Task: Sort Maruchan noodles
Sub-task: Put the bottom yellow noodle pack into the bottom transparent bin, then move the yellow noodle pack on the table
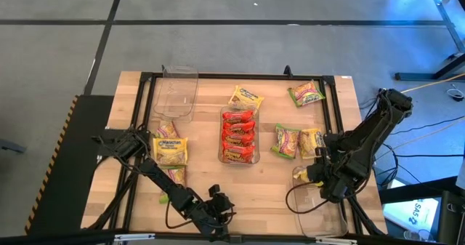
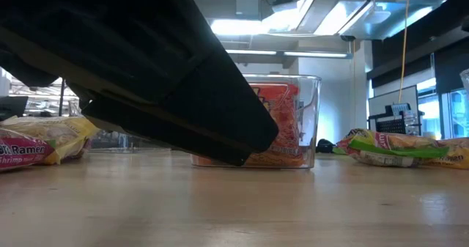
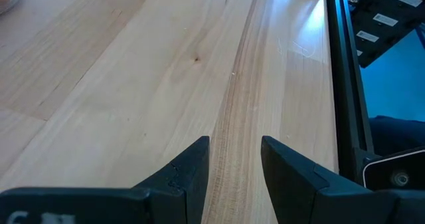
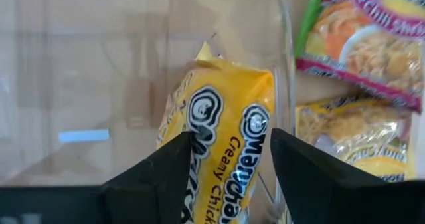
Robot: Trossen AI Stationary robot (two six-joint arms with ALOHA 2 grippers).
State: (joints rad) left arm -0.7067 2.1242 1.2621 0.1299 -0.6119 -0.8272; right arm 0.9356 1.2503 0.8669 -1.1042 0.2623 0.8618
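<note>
Blocking much of the low view, a dark arm; right gripper [image 4: 229,161] parted around, perhaps touching, a yellow packet [image 4: 222,134].

Red, yellow and green packets on pale wood

The surface [image 1: 254,194] is light blond wood with darker grain lines and a black frame. The clear middle tray [image 1: 240,158] holds red noodle packets [image 1: 238,134] printed with yellow. Just right of that tray lie a green-edged packet [image 1: 285,141] with pink lettering and a yellow one [image 1: 311,142]. Left of the tray, a yellow packet [image 1: 169,150] carries a white logo. The yellow packet [image 4: 222,154] between the right arm's black fingers [image 4: 169,171] bears black-and-white lettering.
</note>
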